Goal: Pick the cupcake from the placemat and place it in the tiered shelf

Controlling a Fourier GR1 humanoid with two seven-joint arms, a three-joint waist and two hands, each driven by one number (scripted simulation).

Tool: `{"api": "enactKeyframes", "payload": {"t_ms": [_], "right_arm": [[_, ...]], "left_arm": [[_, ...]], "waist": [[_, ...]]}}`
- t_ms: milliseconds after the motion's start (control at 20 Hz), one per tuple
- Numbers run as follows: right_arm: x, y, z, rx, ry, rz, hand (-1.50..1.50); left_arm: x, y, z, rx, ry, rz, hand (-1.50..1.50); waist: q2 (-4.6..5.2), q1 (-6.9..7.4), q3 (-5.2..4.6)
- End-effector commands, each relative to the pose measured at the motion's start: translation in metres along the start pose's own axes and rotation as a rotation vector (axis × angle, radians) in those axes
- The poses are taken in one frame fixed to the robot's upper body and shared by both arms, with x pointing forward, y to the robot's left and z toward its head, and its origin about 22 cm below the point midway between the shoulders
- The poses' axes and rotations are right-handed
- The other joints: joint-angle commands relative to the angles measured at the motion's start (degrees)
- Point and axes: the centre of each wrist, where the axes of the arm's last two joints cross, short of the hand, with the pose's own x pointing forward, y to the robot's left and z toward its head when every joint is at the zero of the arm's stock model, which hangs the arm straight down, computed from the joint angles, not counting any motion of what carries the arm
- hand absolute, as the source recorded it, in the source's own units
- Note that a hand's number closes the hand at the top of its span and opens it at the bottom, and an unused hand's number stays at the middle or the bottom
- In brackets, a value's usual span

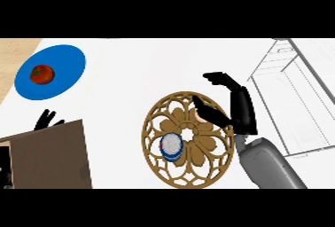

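The right hand (226,104), fingers relaxed and holding nothing, hovers over the placemat (219,153); the cupcake (171,146) sits lower-left on it. Best swing inward, curl round its wrapper, then carry right to the tiered shelf (294,88).

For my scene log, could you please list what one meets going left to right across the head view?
Blue plate with tomato → left hand → cupcake on placemat → right hand → tiered shelf.
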Motion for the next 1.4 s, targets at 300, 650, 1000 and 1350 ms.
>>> {"api": "enactKeyframes", "payload": {"t_ms": [300,650,1000,1350], "right_arm": [[0.009,0.062,0.022,-0.034,0.063,0.410,-1.50],[0.056,0.088,0.023,0.153,0.258,0.741,-1.50],[0.089,0.095,0.012,0.419,0.387,1.050,-1.50],[0.087,0.089,0.002,0.476,0.448,1.157,-1.50]], "left_arm": [[-0.002,0.018,-0.005,0.081,-0.042,0.054,0.00],[-0.014,0.014,0.006,0.074,-0.042,0.053,0.00],[0.003,0.020,-0.002,0.065,-0.077,0.033,0.00],[-0.004,0.010,-0.008,0.071,-0.082,0.036,0.00]], "waist": [[-0.56,-2.52,-0.88],[-0.67,-2.21,-0.86],[-0.15,-1.89,-0.66],[0.17,-1.78,-0.56]]}}
